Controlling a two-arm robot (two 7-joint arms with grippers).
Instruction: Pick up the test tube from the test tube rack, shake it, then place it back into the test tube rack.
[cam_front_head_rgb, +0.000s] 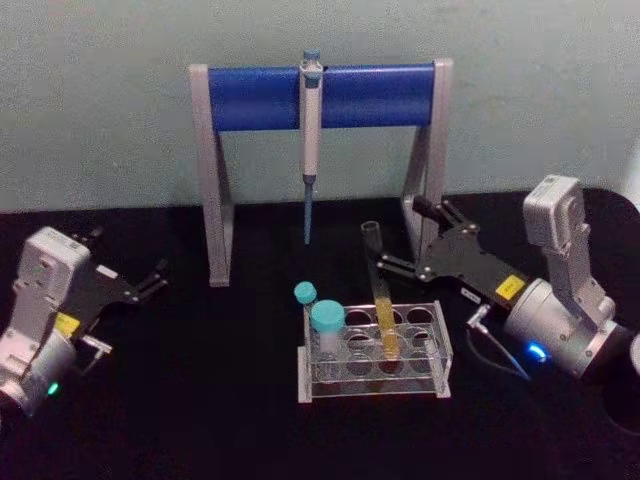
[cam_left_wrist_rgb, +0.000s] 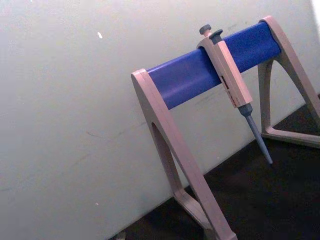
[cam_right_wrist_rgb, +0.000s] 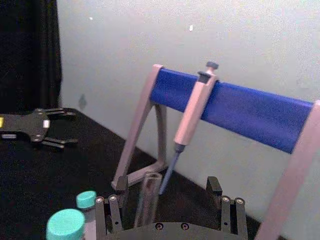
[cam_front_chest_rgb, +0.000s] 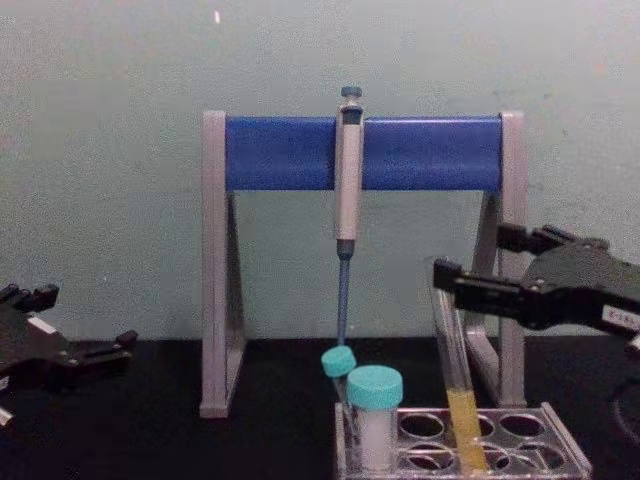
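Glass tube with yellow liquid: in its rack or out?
In. The tube stands slightly tilted, its lower end down a hole of the rack; the open right end effector is just short of its top.

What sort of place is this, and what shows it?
Probably a laboratory bench: a pipette on its stand, a test tube of yellow liquid in a rack, the open right gripper just short of its top.

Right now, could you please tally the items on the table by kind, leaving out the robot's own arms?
Test tube with yellow liquid: 1
Teal-capped vials: 2
Test tube rack: 1
Pipette: 1
Grey-and-blue pipette stand: 1
Total: 6
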